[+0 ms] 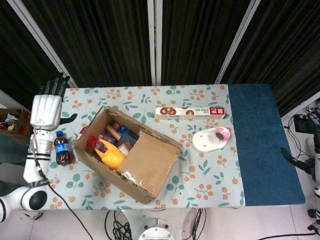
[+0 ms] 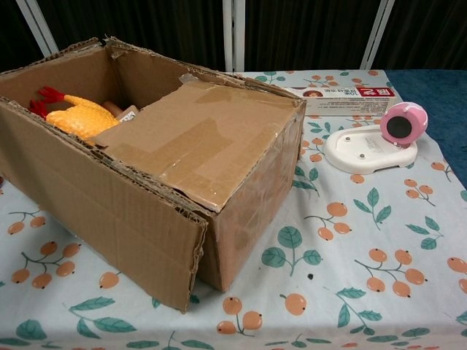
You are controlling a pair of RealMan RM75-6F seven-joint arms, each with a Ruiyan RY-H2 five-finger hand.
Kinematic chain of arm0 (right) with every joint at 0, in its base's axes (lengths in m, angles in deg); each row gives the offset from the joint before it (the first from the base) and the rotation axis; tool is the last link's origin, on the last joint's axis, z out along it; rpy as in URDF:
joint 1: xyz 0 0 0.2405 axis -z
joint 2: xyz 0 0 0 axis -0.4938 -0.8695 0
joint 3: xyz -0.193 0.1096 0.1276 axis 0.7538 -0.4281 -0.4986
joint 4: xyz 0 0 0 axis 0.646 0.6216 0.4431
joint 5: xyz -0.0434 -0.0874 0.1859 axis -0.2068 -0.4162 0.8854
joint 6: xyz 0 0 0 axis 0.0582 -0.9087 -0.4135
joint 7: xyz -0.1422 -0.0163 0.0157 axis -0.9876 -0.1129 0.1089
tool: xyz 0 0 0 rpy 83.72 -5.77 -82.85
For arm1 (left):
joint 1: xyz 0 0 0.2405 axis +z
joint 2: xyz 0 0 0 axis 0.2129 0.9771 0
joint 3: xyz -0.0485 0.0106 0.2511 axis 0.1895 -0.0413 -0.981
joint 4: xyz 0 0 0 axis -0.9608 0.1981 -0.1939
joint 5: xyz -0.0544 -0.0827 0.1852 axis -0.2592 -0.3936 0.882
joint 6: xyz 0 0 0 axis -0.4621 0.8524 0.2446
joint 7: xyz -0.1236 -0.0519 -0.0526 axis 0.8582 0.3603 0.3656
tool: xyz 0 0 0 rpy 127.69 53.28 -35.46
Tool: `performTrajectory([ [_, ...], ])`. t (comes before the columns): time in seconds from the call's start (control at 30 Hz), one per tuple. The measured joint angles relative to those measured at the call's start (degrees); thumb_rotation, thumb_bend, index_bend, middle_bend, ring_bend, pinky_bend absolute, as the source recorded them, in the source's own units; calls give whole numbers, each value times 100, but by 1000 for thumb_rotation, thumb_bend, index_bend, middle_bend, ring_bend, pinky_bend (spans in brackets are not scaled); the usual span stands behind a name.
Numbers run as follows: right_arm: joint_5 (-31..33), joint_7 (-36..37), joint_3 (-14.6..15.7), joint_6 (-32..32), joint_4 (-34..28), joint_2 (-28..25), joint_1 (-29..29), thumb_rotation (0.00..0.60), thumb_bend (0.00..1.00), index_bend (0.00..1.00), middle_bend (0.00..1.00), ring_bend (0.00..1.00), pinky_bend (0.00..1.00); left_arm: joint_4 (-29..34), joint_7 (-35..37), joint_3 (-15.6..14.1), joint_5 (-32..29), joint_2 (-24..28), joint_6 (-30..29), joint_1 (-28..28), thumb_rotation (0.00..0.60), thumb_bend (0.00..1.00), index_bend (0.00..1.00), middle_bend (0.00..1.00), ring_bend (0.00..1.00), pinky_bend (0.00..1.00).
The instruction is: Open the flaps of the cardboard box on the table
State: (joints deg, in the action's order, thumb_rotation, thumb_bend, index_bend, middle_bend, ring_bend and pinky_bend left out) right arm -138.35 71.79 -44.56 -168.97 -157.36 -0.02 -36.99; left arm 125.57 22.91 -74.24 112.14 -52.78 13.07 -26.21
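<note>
The cardboard box (image 1: pixel 131 154) lies slanted on the floral tablecloth. Its right flap (image 1: pixel 149 160) lies flat over half the top, seen close in the chest view as the taped flap (image 2: pixel 197 138). The left half stands uncovered, showing a yellow rubber chicken (image 1: pixel 111 156) and other small toys; the chicken (image 2: pixel 79 117) also shows in the chest view. No left flap rises above the rim (image 2: pixel 55 60). My left hand (image 1: pixel 46 104) hovers beyond the box's left side, over the table's left edge, fingers spread and holding nothing. My right hand shows partly at the head view's right edge.
A cola bottle (image 1: pixel 62 150) stands left of the box, below my left hand. A long printed carton (image 1: pixel 190 112) lies behind the box. To the right are a white base with a pink round device (image 1: pixel 212 139) and a blue cloth (image 1: pixel 260 140).
</note>
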Motion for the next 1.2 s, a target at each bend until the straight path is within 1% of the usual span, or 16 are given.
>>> performTrajectory([
  [0.03, -152, -68, 27, 110, -75, -83, -81, 600, 244, 0, 0, 0, 0, 42, 207, -34, 124, 104, 84, 59, 269, 10, 70, 105, 61, 175],
  [0.07, -248, -125, 44, 218, -148, -153, -151, 600, 284, 0, 0, 0, 0, 66, 397, -82, 282, 195, 153, 120, 262, 1, 72, 106, 61, 174],
  [0.17, -467, -295, 73, 715, -478, -398, -454, 600, 455, 0, 0, 0, 0, 42, 927, -322, 1015, 439, 249, 371, 257, 0, 73, 106, 62, 171],
  [0.27, -597, -472, 48, 1380, -866, -605, -876, 600, 517, 6, 24, 0, 0, -61, 1447, -676, 1846, 613, 160, 769, 261, 0, 74, 106, 62, 171],
  [0.3, -607, -541, 28, 1607, -982, -650, -1019, 600, 537, 33, 53, 0, 0, -110, 1653, -826, 2111, 664, 77, 976, 260, 0, 75, 106, 62, 171],
  [0.33, -599, -648, -6, 1928, -1132, -698, -1218, 600, 557, 79, 93, 0, 0, -153, 1779, -933, 2257, 694, -5, 1137, 260, 0, 75, 105, 62, 171],
  [0.4, -525, -838, -73, 2450, -1346, -739, -1535, 600, 572, 148, 135, 0, 0, -298, 1933, -1138, 2470, 726, -262, 1490, 259, 2, 75, 105, 62, 171],
  [0.5, -214, -1233, -222, 3396, -1641, -712, -2152, 600, 574, 218, 158, 0, 0, -578, 1997, -1352, 2647, 687, -695, 1913, 262, 3, 85, 105, 62, 171],
  [0.53, -23, -1431, -289, 3783, -1726, -658, -2438, 600, 574, 230, 159, 0, 0, -654, 2047, -1400, 2685, 665, -810, 2023, 265, 2, 89, 105, 62, 171],
  [0.6, 345, -1772, -386, 4343, -1813, -521, -2902, 600, 577, 236, 159, 0, 0, -838, 2223, -1490, 2762, 605, -1042, 2254, 271, 1, 97, 105, 62, 171],
  [0.63, 632, -1999, -444, 4669, -1845, -400, -3212, 600, 578, 240, 159, 0, 0, -934, 2312, -1523, 2798, 578, -1135, 2345, 273, 0, 100, 105, 62, 171],
  [0.77, 1704, -2807, -570, 5338, -1852, 71, -4115, 600, 568, 253, 165, 0, 0, -1237, 2768, -1613, 2939, 484, -1444, 2625, 274, 0, 103, 105, 62, 172],
  [0.93, 3173, -4016, -591, 5702, -1682, 786, -5181, 600, 542, 265, 171, 0, 0, -1453, 3346, -1676, 3172, 427, -1750, 2894, 276, 0, 103, 106, 62, 171],
  [1.03, 4030, -4540, -526, 5775, -1542, 1134, -5748, 600, 535, 266, 171, 0, 0, -1542, 3342, -1688, 3267, 417, -1828, 2976, 236, 5, 103, 107, 62, 171],
  [1.1, 4537, -4811, -459, 5805, -1445, 1308, -6079, 600, 539, 265, 171, 0, 0, -1555, 3268, -1691, 3295, 419, -1834, 3005, 197, 11, 103, 109, 62, 171],
  [1.2, 5321, -5213, -318, 5795, -1259, 1598, -6606, 600, 571, 264, 171, 0, 0, -1556, 3369, -1684, 3290, 427, -1832, 3056, 179, 13, 103, 111, 62, 171],
])
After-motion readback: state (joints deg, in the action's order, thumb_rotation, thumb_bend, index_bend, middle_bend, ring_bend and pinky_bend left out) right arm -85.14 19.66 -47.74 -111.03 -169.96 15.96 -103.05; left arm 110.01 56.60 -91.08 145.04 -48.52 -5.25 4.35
